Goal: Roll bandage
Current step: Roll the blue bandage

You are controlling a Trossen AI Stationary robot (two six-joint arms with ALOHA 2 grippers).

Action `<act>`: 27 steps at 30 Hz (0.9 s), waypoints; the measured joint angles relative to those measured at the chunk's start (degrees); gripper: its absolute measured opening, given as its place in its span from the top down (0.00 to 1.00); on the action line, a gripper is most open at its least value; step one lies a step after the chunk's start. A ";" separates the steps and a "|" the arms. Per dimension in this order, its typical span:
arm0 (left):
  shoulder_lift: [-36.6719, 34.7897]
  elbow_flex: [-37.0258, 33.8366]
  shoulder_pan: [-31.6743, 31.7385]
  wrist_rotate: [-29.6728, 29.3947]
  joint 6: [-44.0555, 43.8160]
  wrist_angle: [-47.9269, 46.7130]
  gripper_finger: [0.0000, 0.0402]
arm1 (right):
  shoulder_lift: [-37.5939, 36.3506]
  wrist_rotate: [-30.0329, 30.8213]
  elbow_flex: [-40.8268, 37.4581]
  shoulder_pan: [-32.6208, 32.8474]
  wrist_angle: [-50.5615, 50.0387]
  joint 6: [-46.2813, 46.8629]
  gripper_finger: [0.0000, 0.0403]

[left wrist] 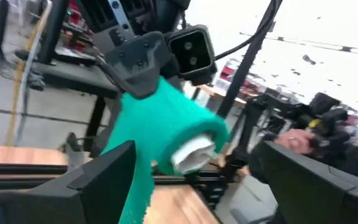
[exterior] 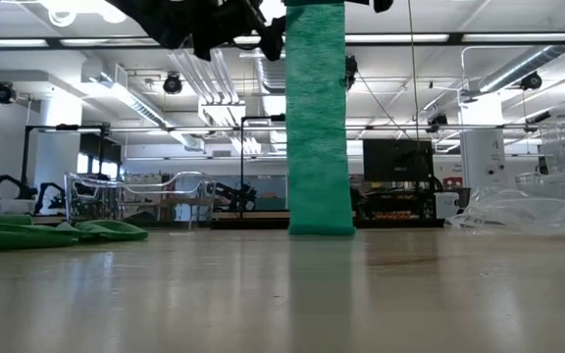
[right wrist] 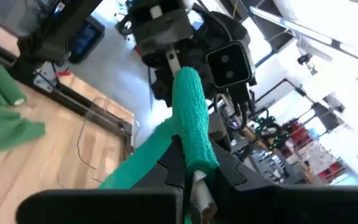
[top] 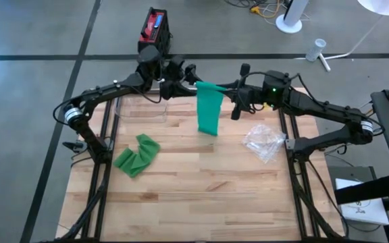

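High view shows the right gripper (top: 238, 88) with its fingers pinching the green rolled bandage (top: 209, 108) above the wooden desk (top: 201, 182), its loose strip hanging down to the desk. Facing it, the left gripper (top: 183, 79) has fingers spread just beside the roll's end.

You have two green fabric bandages here: one hanging bandage (top: 209, 108), partly rolled on a white core, and one crumpled bandage (top: 136, 154) lying on the single wooden table (top: 194, 196). There is one crinkled clear plastic wrapper (top: 264, 141) and one clear plastic bin (top: 140, 106).
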 joint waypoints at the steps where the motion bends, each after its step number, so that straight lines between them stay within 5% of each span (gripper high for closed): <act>1: -0.01 0.19 0.04 0.00 -0.38 -0.03 0.18 | -0.01 -0.01 0.02 0.00 -0.22 -0.82 0.95; 12: -0.08 1.77 0.22 -3.46 -0.98 -4.12 0.16 | 0.40 -0.02 0.02 0.00 -0.82 -10.13 0.95; 27: 1.50 1.70 -0.13 -4.71 3.30 -5.59 0.27 | 1.70 0.98 0.00 0.00 -0.60 -13.59 0.95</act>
